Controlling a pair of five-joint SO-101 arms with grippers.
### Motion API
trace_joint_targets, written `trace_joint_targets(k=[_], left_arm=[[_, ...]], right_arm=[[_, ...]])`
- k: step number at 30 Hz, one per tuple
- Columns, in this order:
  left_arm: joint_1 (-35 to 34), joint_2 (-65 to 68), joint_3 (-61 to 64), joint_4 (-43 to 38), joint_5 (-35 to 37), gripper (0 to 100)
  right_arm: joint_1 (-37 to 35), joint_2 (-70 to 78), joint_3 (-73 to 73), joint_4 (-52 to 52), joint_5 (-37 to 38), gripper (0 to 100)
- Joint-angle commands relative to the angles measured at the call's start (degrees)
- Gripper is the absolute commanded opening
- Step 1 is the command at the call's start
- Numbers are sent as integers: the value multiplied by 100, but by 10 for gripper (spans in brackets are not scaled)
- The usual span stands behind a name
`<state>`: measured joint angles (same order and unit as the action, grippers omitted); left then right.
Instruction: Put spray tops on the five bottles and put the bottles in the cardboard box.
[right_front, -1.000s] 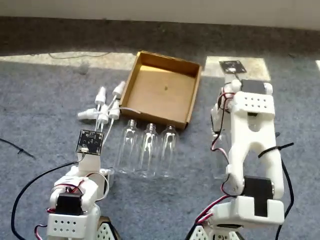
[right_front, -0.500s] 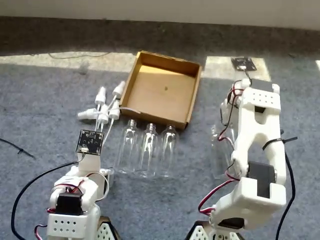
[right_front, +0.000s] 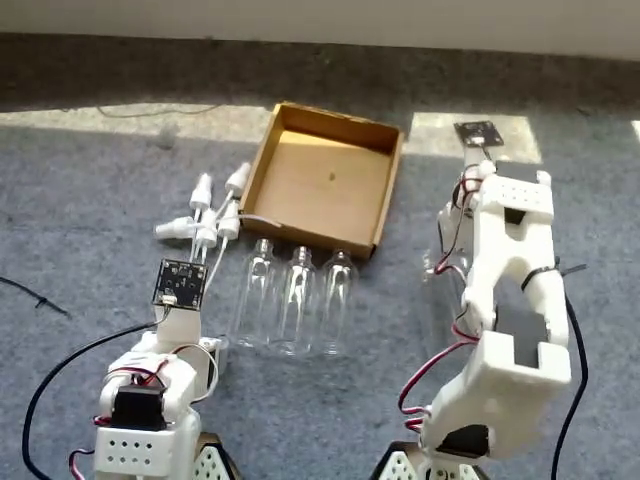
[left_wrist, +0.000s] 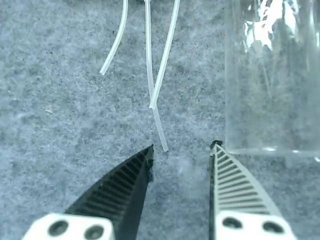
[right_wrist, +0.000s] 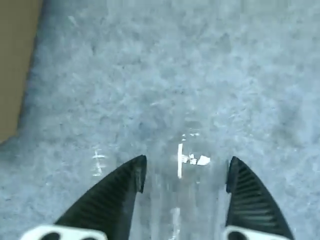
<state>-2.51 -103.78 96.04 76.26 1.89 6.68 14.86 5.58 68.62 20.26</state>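
Left arm (right_front: 150, 400): was a white printed shell with a black servo block and rows of small round holes at the base.
Right arm (right_front: 505, 300): had white segments with black servo blocks.
Wrist boards (right_front: 181, 283): were small, dark and square.
Cables (right_front: 440, 375): were thin red, white and black wires at the joints.
Left end effector (left_wrist: 182, 146): had one black ribbed finger (left_wrist: 120, 195) and one pale grey.
Right end effector (right_wrist: 187, 160): had two black ribbed fingers (right_wrist: 110, 200) on white mounts.

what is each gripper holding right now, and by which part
Left gripper: nothing, open over the carpet. Right gripper straddles a clear bottle at its body; whether it actually grips it cannot be told.
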Motion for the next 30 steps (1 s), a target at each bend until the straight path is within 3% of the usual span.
trace_joint_targets(k=[1, 10, 15, 19, 26, 30], left_arm=[[92, -57, 110, 26, 35, 178], [92, -57, 110, 26, 35, 178], [92, -57, 110, 26, 35, 178], [92, -57, 110, 26, 35, 178], [92, -57, 110, 26, 35, 178], [92, -57, 110, 26, 35, 179]], right_arm=[[66, 233, -268, -66, 26, 227], [66, 382, -233, -92, 35, 215], [189, 365, -268, -66, 26, 1], [549, 207, -295, 101, -18, 3], [646, -1684, -391, 136, -18, 3], [620, -3073, 277, 127, -176, 3]])
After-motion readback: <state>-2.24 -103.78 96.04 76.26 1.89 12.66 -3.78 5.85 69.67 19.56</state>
